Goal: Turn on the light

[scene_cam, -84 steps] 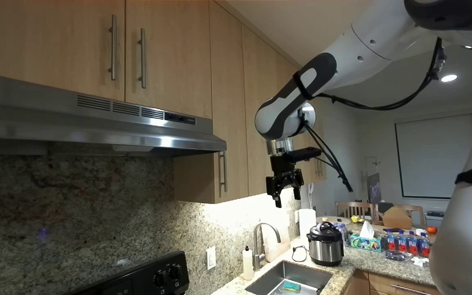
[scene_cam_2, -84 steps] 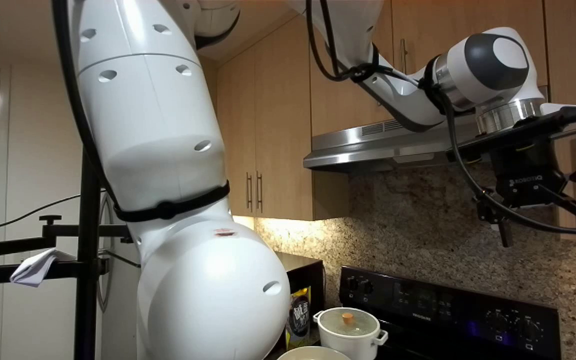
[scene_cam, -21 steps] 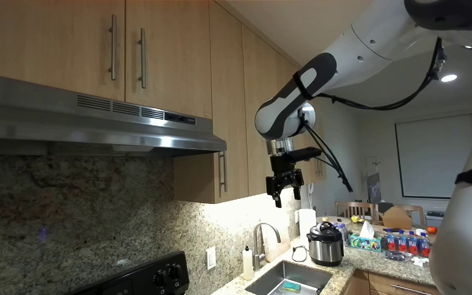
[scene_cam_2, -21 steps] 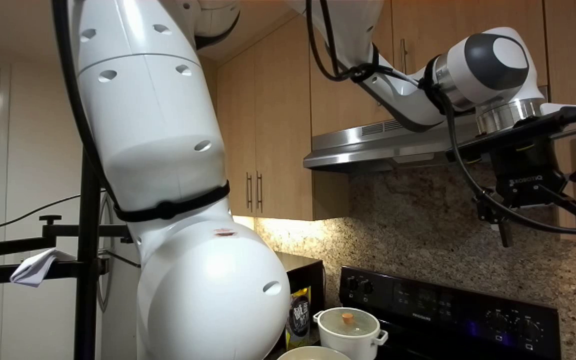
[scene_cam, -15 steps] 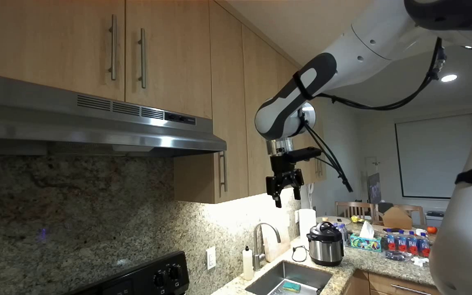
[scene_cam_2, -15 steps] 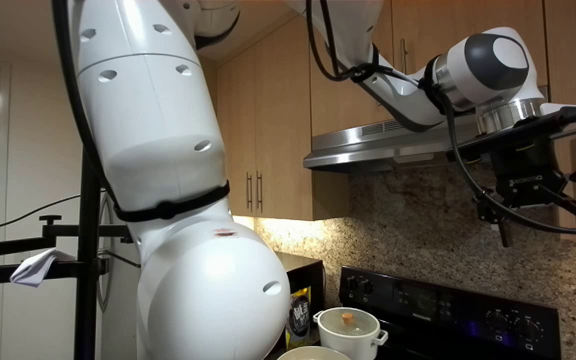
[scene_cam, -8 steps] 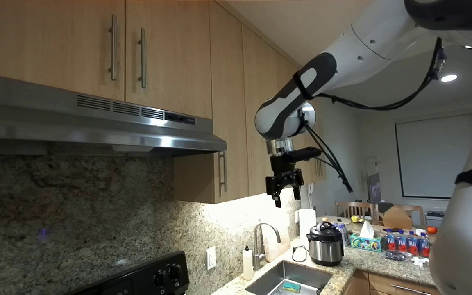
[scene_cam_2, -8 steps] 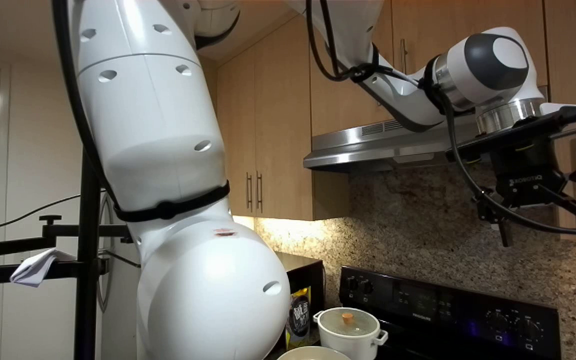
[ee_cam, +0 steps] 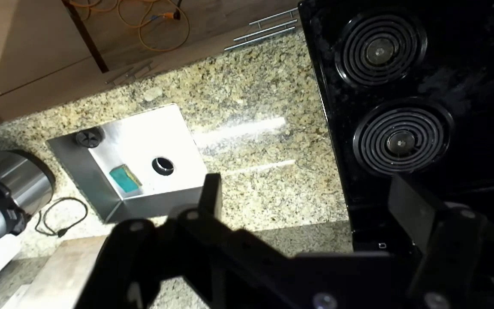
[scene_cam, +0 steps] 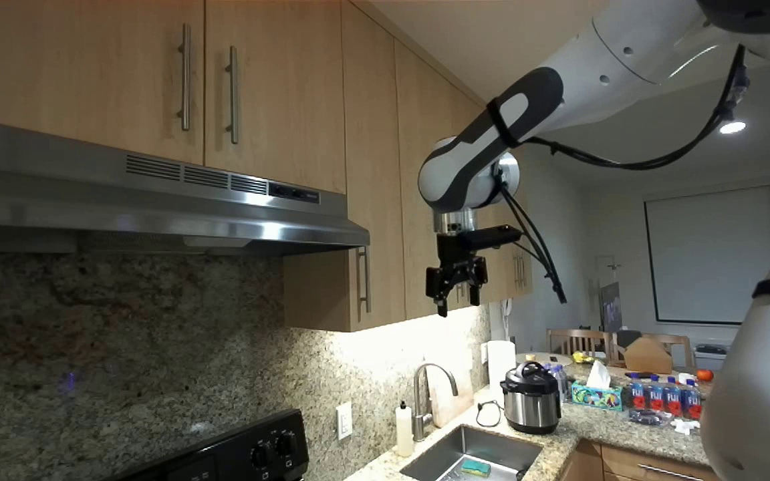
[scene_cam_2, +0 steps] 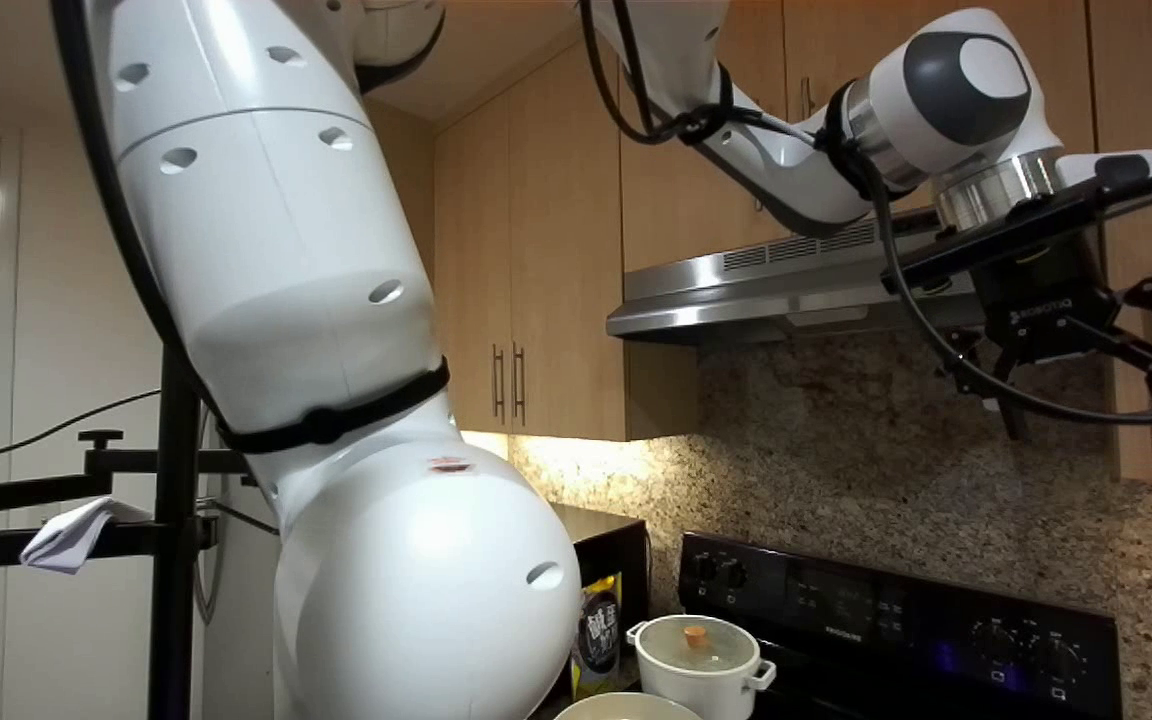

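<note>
Light: which is meant, cannot tell. Range hood (scene_cam: 158, 208), steel, below wooden cabinets (scene_cam: 271, 87), with pale panel (scene_cam: 216, 242) beneath and black control strip (scene_cam: 293, 194) in front. Ceiling light (scene_cam: 732, 127), lit, well apart. Gripper (scene_cam: 458, 305), in front of cabinets, above tabletop (ee_cam: 264, 201); jaws wide apart. Sink (ee_cam: 165, 128), green sponge (ee_cam: 123, 178) inside; cooker (scene_cam: 531, 401), upright, near it.

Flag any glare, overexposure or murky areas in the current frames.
Wrist view: the sink floor is overexposed, white streaks glare on the countertop, and the dark gripper blends into the black stove; in an exterior view, part of the backsplash is washed out.
</note>
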`<state>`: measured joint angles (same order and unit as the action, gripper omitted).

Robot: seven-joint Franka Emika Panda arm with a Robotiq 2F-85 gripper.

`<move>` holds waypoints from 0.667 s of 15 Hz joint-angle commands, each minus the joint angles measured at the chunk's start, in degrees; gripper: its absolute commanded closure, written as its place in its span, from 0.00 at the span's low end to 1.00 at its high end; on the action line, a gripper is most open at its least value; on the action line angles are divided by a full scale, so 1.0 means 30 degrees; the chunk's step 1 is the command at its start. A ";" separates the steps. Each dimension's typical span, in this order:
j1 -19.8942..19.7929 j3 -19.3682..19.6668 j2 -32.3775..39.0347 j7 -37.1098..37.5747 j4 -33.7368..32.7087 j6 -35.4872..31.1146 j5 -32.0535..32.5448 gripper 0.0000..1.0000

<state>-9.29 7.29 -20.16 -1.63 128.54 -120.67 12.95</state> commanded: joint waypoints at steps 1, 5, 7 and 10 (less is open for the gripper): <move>-0.0130 0.0180 -0.2299 -0.2105 0.1002 -0.0227 0.1560 0.00; -0.0016 0.1003 -0.3765 -0.5003 0.0898 -0.0965 0.2815 0.00; 0.0323 0.1507 -0.4256 -0.6655 0.0741 -0.1710 0.2786 0.00; 0.1064 0.2051 -0.5069 -0.8940 0.0597 -0.2669 0.2246 0.00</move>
<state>-8.47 11.76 -32.56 -21.94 129.42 -125.27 19.96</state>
